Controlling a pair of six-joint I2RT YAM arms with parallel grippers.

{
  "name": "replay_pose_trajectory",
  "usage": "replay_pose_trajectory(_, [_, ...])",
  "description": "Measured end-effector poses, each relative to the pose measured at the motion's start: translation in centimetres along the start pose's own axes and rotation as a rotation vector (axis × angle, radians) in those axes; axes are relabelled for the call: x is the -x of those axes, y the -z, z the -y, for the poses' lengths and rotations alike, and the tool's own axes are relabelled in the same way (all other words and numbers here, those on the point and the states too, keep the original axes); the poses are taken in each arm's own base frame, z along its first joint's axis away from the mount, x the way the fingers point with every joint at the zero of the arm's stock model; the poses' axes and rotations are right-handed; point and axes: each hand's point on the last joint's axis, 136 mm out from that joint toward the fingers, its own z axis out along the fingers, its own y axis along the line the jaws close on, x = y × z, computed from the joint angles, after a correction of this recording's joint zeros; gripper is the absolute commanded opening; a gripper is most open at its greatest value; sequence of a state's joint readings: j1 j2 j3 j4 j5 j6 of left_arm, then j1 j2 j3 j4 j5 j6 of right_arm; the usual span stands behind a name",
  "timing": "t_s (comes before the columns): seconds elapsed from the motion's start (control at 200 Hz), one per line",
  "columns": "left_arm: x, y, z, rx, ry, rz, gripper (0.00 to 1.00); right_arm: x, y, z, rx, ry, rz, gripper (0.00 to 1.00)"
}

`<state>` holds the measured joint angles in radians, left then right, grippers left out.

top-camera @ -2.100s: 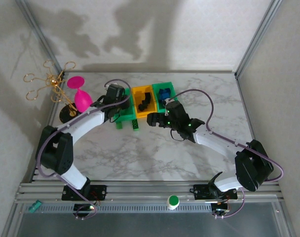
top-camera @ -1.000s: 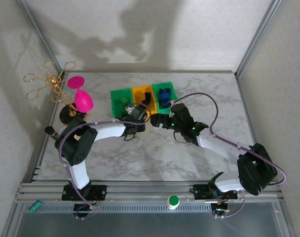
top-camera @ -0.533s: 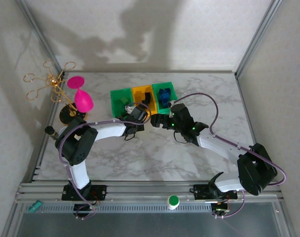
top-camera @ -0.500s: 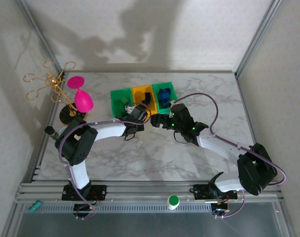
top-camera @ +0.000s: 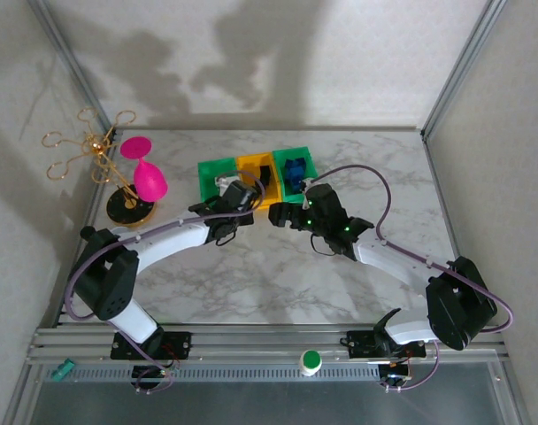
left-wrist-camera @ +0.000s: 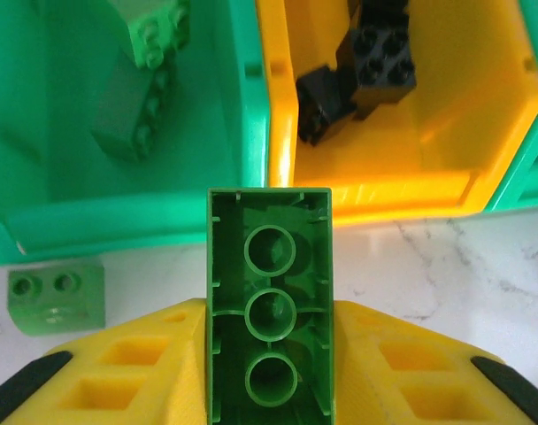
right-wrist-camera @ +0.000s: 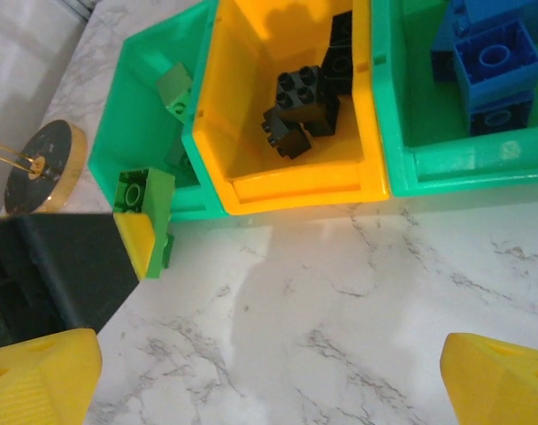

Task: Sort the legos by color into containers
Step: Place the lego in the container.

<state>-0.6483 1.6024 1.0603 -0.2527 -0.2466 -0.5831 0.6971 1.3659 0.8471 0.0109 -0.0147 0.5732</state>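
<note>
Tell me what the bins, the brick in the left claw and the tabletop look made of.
Bins: moulded plastic, semi-gloss; thin walls, soft highlights. Held green brick: hard glossy plastic, by its crisp moulded tubes. Tabletop: white with grey veins, smooth; marble or a printed laminate, cannot tell.

Left arm reaching forward, left gripper [top-camera: 226, 188] clamping on a green lego [left-wrist-camera: 269, 292], right arm bending inward, right gripper [top-camera: 280, 216] hovering with fingers [right-wrist-camera: 39, 376] spread wide
</note>
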Motion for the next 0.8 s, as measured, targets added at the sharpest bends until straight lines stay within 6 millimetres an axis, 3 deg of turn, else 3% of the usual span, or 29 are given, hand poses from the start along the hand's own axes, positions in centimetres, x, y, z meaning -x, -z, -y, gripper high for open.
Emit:
replay_pose_trajectory(0.195, [5.1,0.0,-1.7,0.027,0.063,0.072,0.37,0.5,-0.2,-1.0,0.036,0.009,-0.005,0.99])
replay_pose_trajectory(0.32, [7.3,-1.8,-3.4,0.069,0.104,0.089,0.37,0.2,-0.7,-1.0,0.039,0.008,-0.019,0.99])
replay_pose_trajectory(0.566, [7.6,-6.6,-4.6,0.122,0.111,0.041,0.37,0.3,-1.1,-1.0,0.037,0.010,-0.020,0.99])
replay_pose_trajectory(0.796, [7.7,-8.6,-4.9,0.141,0.113,0.029,0.41,0.3,-1.1,-1.0,0.035,0.011,-0.020,0.99])
